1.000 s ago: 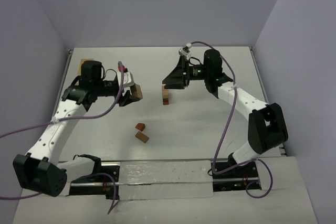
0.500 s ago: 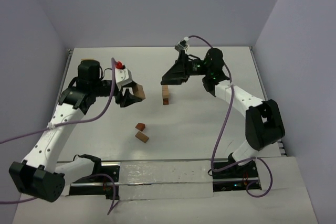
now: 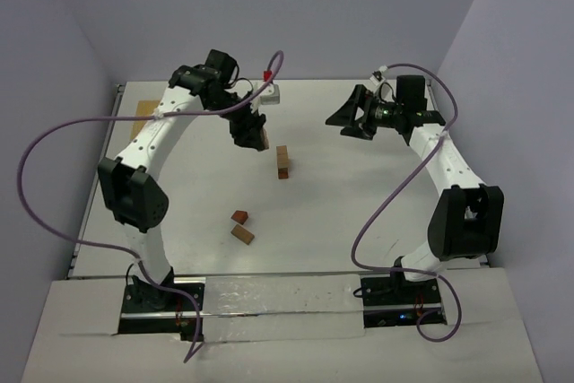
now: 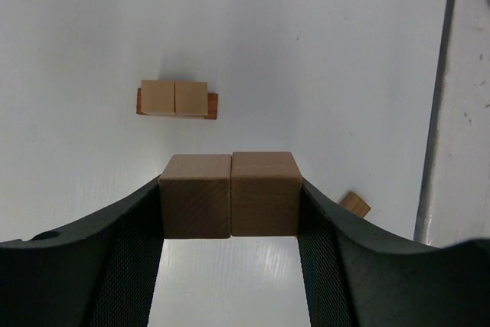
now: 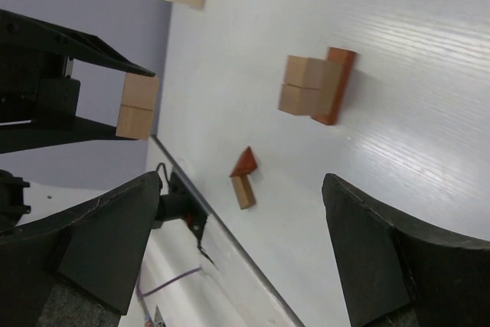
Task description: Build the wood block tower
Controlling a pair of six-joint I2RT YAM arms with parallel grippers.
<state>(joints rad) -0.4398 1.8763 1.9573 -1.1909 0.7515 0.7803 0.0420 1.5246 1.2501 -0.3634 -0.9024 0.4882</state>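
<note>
Swung inward since before, my left pincer [image 3: 255, 136] clamps two pale tan wooden cubes [image 4: 230, 204] near the short tan-and-reddish block tower [image 3: 282, 162] on the white desk [image 3: 359, 204]; right pincer [image 3: 352, 118] gapes empty. Next: centre overhead, lower gently.

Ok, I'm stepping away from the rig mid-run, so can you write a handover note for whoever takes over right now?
Left gripper: shut on two light tan wooden cubes, held side by side, raised near the tower but not over it.
Right gripper: open, empty, off to the tower's right.
Tower: a reddish-brown brick with two tan cubes on top, mid-table.
Loose, nearer the arm bases: small reddish-brown block and small tan block.
Done: base layers.
Left: place the held pair on top, then probably the two loose blocks.
</note>
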